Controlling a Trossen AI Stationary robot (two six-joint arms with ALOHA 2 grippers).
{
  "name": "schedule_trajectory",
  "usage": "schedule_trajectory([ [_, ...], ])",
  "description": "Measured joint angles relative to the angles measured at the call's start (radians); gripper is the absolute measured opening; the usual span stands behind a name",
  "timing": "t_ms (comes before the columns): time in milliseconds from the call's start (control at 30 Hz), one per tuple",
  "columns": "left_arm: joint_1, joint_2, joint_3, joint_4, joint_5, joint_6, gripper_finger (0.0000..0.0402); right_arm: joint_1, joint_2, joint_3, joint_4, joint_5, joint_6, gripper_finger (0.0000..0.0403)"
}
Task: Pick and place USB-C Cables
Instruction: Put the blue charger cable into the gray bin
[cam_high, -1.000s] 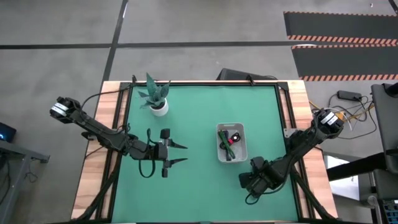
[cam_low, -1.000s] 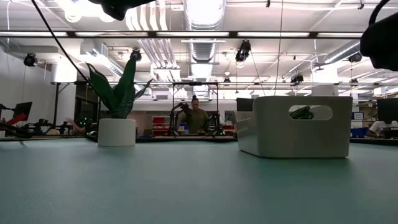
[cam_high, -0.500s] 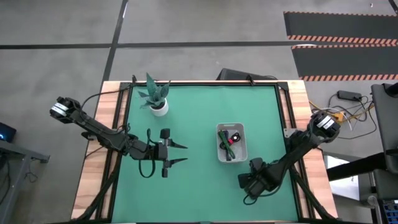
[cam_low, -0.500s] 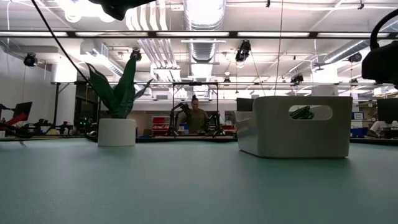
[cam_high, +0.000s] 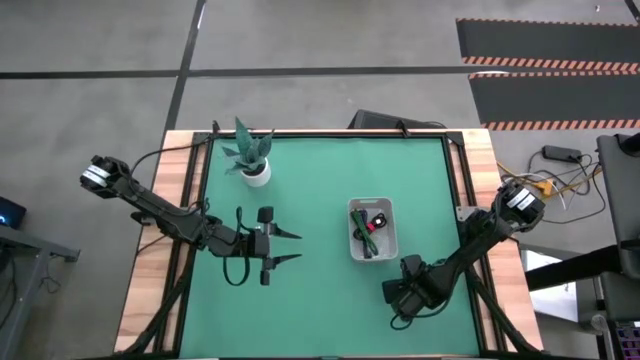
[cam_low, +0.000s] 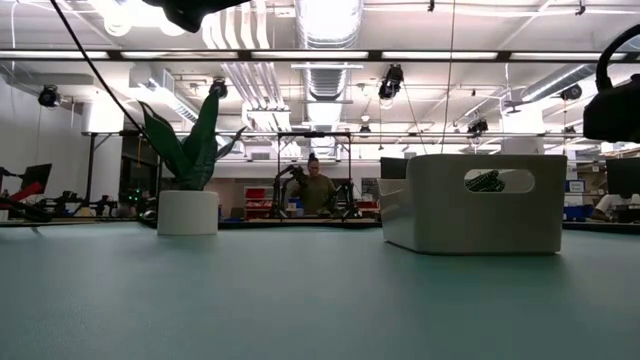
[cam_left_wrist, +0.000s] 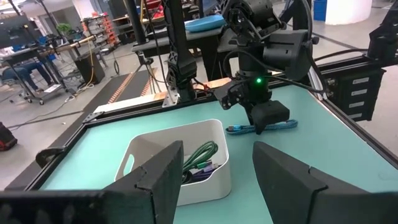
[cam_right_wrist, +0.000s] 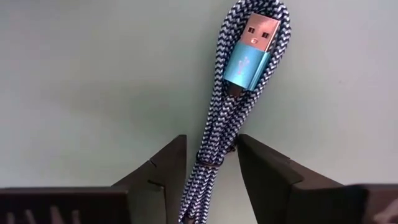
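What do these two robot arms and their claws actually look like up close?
Both arms are dark, jointed rods with thin black cables looping along them. Each shoulder end carries a round cap with a pale ring. The left gripper ends in two slim, pointed black fingers. The right gripper is a blocky black head with a small green light glowing above it; its own fingers look like matte black wedges.

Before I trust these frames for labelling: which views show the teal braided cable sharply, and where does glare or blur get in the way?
Right wrist view: the teal braided cable is crisp between the right gripper fingers. Left wrist view: it is small but clear beside the white plastic tray. Low view: ceiling lights glare, and the near green table mat is soft.
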Motion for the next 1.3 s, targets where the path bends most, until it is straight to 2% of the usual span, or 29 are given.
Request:
schedule_trajectory([
  [600,0.000,0.000,0.000,0.000,0.000,-0.001,0.0179,0.000,0.000,0.000,0.011,0.000,0.008,0.0081],
  [1067,0.000,0.000,0.000,0.000,0.000,-0.003,0.0179,0.000,-0.001,0.000,0.021,-0.001,0.008,0.0060],
  [1300,0.000,0.000,0.000,0.000,0.000,-0.003,0.0179,0.000,-0.007,0.001,0.026,-0.054,0.000,0.0059],
])
